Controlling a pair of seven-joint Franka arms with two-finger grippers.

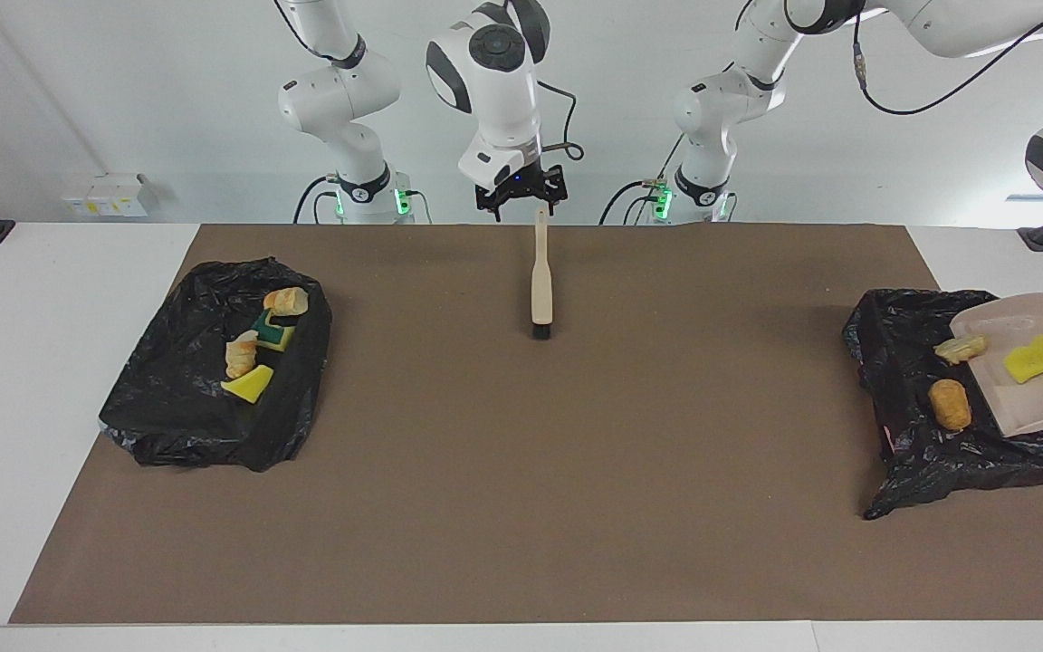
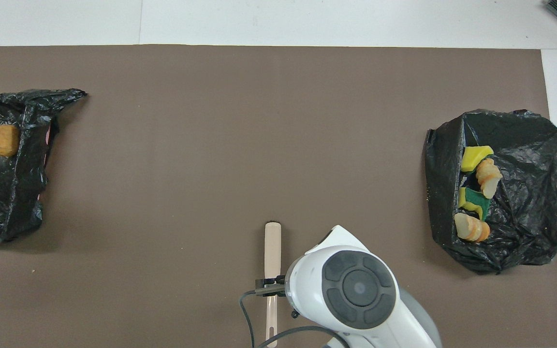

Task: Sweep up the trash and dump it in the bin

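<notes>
The dumping step was in hand. The left gripper, outside both views, was closed, presumably on the tilted beige plastic dustpan (image 1: pixel 1042 380) over the black bag-lined bin (image 1: pixel 902 362). An orange bread-like lump (image 1: pixel 949 404) lay in that bin; a yellow sponge chunk (image 1: pixel 1036 359) sat on the pan. The right gripper (image 1: pixel 521 195) hung open over the beige-handled brush (image 1: pixel 541 285). Next: steeper tilt.

The mat (image 1: pixel 521 471) looks like matt brown paper, smooth. Both bags (image 1: pixel 196 407) (image 1: pixel 956 453) are crinkled, glossy black plastic film. The dustpan (image 1: pixel 1042 398) and brush (image 1: pixel 541 285) handle appear smooth beige plastic, perhaps matt. Yellow sponge (image 1: pixel 1036 359) looks porous; the bread lump (image 1: pixel 949 404) rough, crumbly.
</notes>
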